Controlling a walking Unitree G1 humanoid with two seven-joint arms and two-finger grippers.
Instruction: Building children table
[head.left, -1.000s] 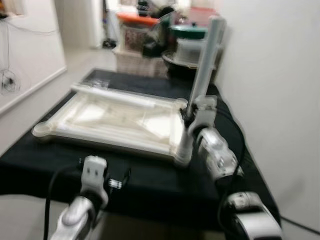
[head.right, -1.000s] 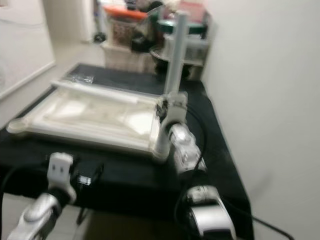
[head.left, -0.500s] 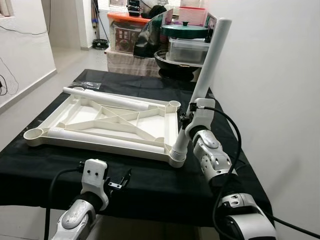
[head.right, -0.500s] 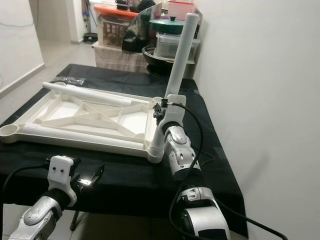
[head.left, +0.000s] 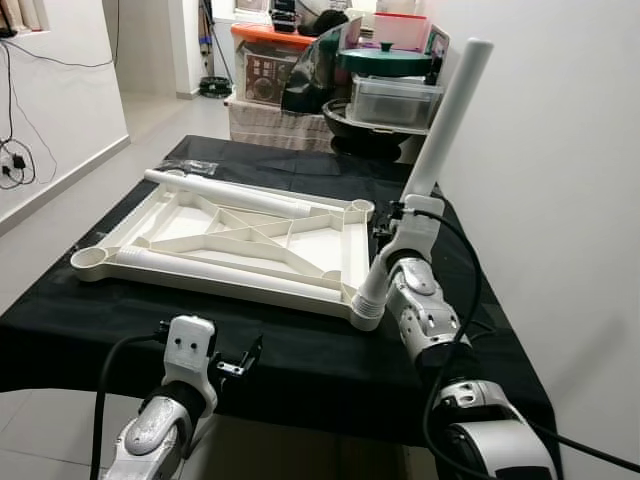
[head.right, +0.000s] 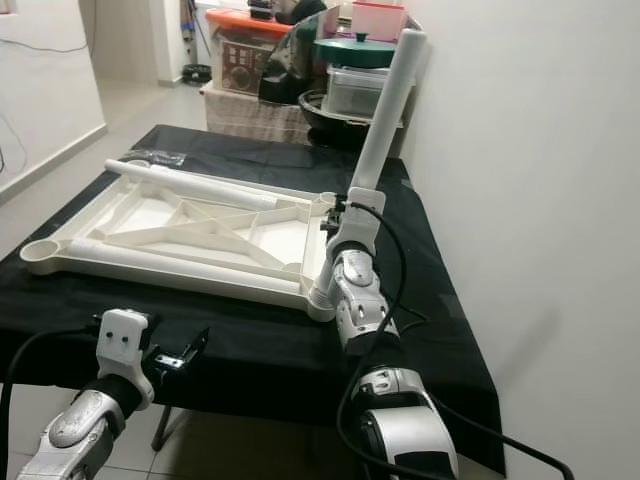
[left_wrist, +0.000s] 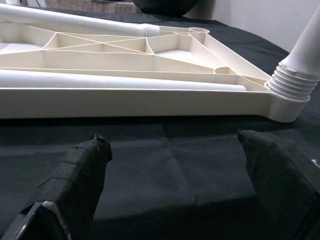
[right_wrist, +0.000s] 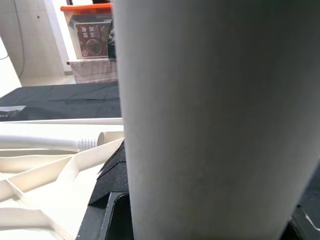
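A white plastic tabletop (head.left: 250, 235) lies upside down on the black-covered table (head.left: 300, 360). Two loose white legs rest on it, one along the far side (head.left: 230, 192) and one along the near side (head.left: 210, 268). A third leg (head.left: 445, 125) stands tilted in the near right corner socket (head.left: 366, 310), and its threaded end (left_wrist: 292, 85) sits at the socket's rim. My right gripper (head.left: 398, 215) is shut on this leg partway up, and the leg (right_wrist: 210, 125) looms close in the right wrist view. My left gripper (head.left: 240, 360) hovers open over the cloth near the front edge, in front of the tabletop's rim (left_wrist: 125, 100).
A white wall runs close along the table's right side. Beyond the far end stand storage boxes (head.left: 270, 70), a black bowl (head.left: 375, 125) and a green-lidded container (head.left: 385, 60). A small plastic bag (head.left: 190, 165) lies at the table's far left corner. Open floor lies to the left.
The head view was blurred a second ago and has since shifted and cleared. The leg stays in the corner socket in my right gripper; the left gripper has not moved.
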